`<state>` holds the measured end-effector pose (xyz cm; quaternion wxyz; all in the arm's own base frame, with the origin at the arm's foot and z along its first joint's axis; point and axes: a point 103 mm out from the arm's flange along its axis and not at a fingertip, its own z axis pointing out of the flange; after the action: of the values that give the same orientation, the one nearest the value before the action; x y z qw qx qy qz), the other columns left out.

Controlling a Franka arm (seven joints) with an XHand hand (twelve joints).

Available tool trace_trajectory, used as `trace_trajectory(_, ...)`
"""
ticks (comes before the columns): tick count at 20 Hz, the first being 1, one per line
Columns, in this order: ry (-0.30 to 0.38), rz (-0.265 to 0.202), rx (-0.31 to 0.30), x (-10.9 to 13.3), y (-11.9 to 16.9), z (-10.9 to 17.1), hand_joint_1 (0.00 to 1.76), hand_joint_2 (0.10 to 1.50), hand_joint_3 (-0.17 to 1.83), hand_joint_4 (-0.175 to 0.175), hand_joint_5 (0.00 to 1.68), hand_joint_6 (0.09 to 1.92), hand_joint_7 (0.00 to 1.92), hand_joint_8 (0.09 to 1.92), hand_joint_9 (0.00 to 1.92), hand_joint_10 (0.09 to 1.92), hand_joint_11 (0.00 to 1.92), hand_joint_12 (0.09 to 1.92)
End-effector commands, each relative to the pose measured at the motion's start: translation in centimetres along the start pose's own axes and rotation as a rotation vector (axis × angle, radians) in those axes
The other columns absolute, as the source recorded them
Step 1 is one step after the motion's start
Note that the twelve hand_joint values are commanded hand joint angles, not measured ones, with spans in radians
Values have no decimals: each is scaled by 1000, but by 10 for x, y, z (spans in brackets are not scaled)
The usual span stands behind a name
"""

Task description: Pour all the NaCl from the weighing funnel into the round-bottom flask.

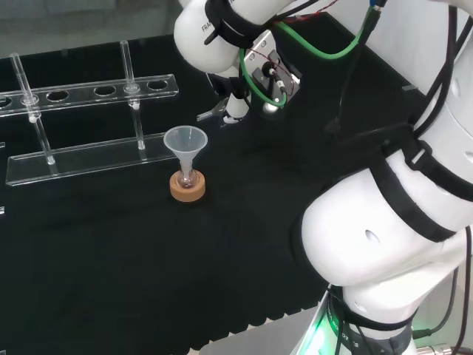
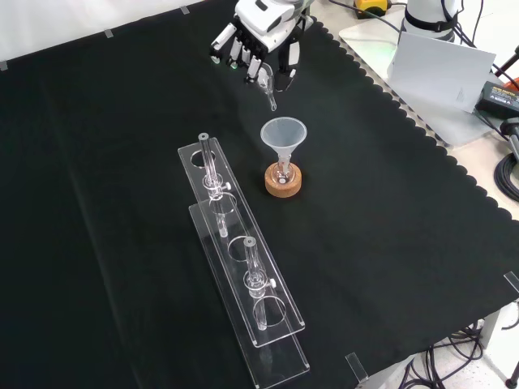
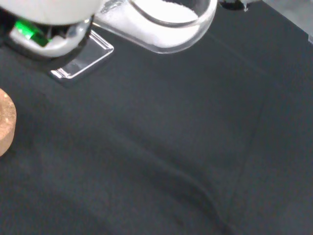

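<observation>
Hand (image 2: 258, 36) grips weighing funnel (image 2: 270, 93) above cloth, beyond flask (image 2: 282, 172).

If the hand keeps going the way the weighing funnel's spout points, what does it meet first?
Probably the clear funnel on the round-bottom flask: the weighing funnel in the hand points down toward it. Depth is unclear.

Black cloth (image 2: 122, 203) with scalloped edge over bench, pale floor (image 2: 495, 194) beyond, cables (image 2: 507, 174) at right

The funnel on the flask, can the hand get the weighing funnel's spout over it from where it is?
Probably yes: the hand holds the weighing funnel near the funnel, with bare cloth between.
</observation>
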<state>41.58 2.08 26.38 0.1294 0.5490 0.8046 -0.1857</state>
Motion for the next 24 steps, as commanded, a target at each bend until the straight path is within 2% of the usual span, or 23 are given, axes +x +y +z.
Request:
trace_trajectory(1,-34,-14,7,0,-1,-5,1164,495,815,175,1507,296,1752,198,1325,217,162,1511)
trace_trajectory(8,-73,-25,5,-3,-1,-13,1164,493,819,175,1507,300,1758,194,1326,215,163,1510)
trace_trajectory(24,-192,-113,34,10,7,-14,1164,490,825,175,1505,307,1766,185,1329,213,167,1506)
